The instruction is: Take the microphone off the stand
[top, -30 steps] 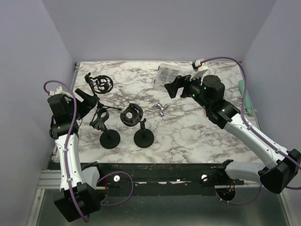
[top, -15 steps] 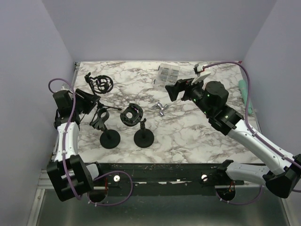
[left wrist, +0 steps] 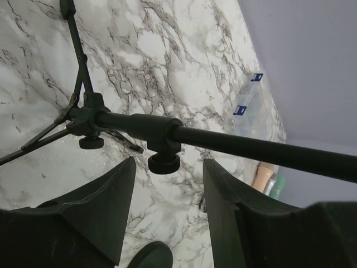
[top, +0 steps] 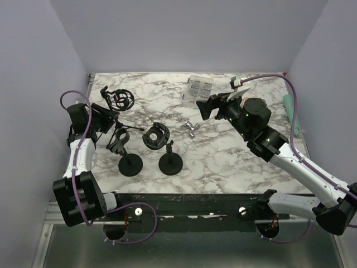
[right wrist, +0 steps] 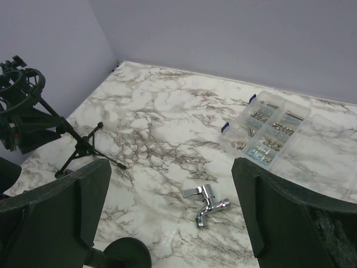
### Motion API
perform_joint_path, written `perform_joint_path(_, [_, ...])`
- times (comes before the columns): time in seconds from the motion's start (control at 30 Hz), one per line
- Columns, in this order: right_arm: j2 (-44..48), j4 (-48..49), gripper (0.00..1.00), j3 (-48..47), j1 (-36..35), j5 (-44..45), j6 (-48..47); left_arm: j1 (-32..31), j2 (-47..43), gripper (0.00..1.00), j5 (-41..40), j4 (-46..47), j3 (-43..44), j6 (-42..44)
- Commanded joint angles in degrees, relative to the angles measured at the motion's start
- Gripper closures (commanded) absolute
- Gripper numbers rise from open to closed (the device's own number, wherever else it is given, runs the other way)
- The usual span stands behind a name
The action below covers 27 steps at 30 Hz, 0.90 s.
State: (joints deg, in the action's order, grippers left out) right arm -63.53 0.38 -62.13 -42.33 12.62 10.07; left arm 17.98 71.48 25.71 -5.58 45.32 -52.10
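Observation:
A black tripod stand [top: 107, 96] with a round shock mount [top: 121, 99] stands at the back left; it also shows in the right wrist view [right wrist: 25, 92]. Two black desk stands with round bases [top: 130, 165] [top: 170, 163] carry a clip [top: 117, 140] and a ring mount [top: 155, 137]. I cannot make out a microphone body in any view. My left gripper [top: 105, 119] is open and empty, just left of the clip; its fingers [left wrist: 109, 212] sit below the tripod's pole and knob [left wrist: 164, 162]. My right gripper [top: 210, 106] is open and empty, high above the table.
A chrome tap [top: 191, 128] [right wrist: 207, 203] lies mid-table. A clear parts box [top: 198, 88] [right wrist: 266, 129] sits at the back. Green and beige items [top: 290, 109] lie at the right edge. A round stand base [right wrist: 120, 254] is left of the right gripper.
The left arm has swung its wrist down and toward the tripod stand. The right gripper has shifted slightly right and stays open.

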Motion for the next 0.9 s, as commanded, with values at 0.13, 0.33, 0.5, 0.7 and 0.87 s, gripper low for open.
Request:
perform_joint_path(0.13, [0.08, 2.03, 0.00, 0.93, -0.45, 1.81, -0.93, -1.12, 2.66, 0.52, -3.51, 2.81, 2.45, 0.53])
perform_joint_path(0.33, [-0.37, 2.08, 0.00, 0.94, -0.44, 1.96, -0.97, -1.44, 3.66, 0.63, -3.48, 4.60, 1.62, -0.19])
perform_joint_path(0.5, [-0.63, 2.17, 0.00, 0.96, -0.48, 2.04, -0.97, -1.54, 3.77, 0.77, -3.09, 5.31, 0.48, -1.55])
perform_joint_path(0.7, [-0.81, 2.78, 0.00, 1.48, -0.63, 2.15, -0.92, -1.54, 3.49, 1.00, -1.51, 17.58, -6.37, -7.33])
perform_joint_path(0.87, [-0.72, 3.05, 0.00, 1.66, -0.65, 2.05, -0.84, -1.54, 4.77, 1.00, 0.41, 30.84, -12.60, -12.93])
